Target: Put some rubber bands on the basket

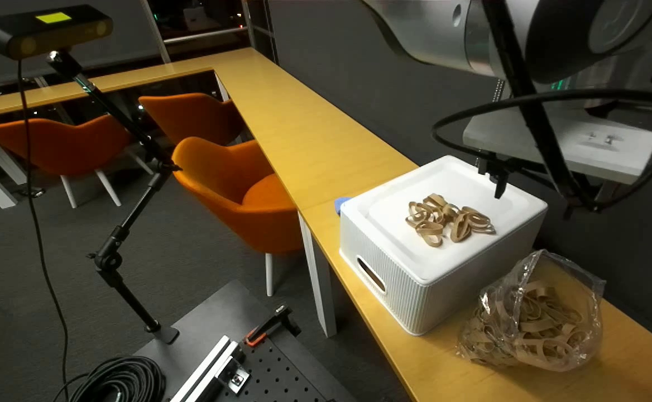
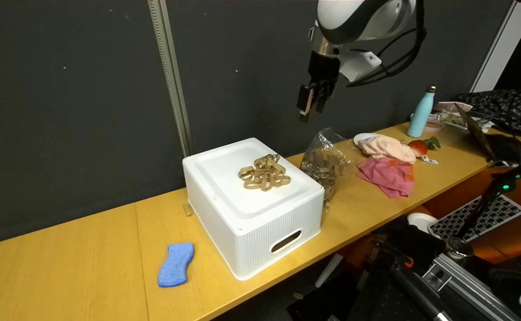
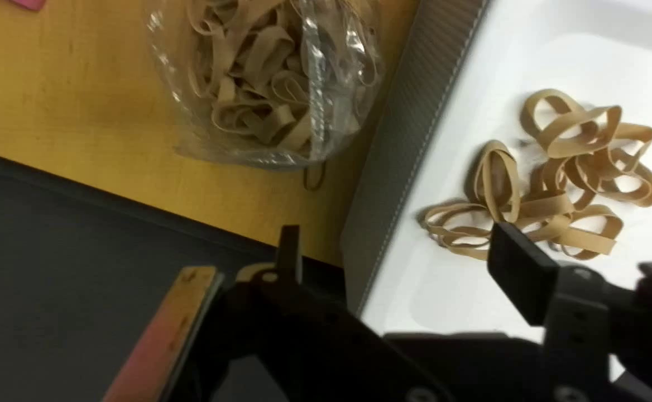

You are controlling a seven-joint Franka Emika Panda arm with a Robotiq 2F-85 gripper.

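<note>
The gripper (image 3: pixel 404 252) hovers, fingers (image 3: pixel 521 273) spread, nothing between them. Brown rubber bands (image 3: pixel 546 207) lie loose on the lid (image 2: pixel 242 204) of the white basket (image 2: pixel 256 252); more sit in the plastic bag (image 1: pixel 546 318) beside it. Should the next reach go into the bag, slack film could get pinched with the bands and drag the bag over; tangled loops could lift as one clump and spill. The wrist view tells little of height, while an exterior view sets the fingers well above the lid. That view alone shows a likely stray band (image 2: pixel 188 209) on the desk (image 2: pixel 86 249), across the basket from the bag.
</note>
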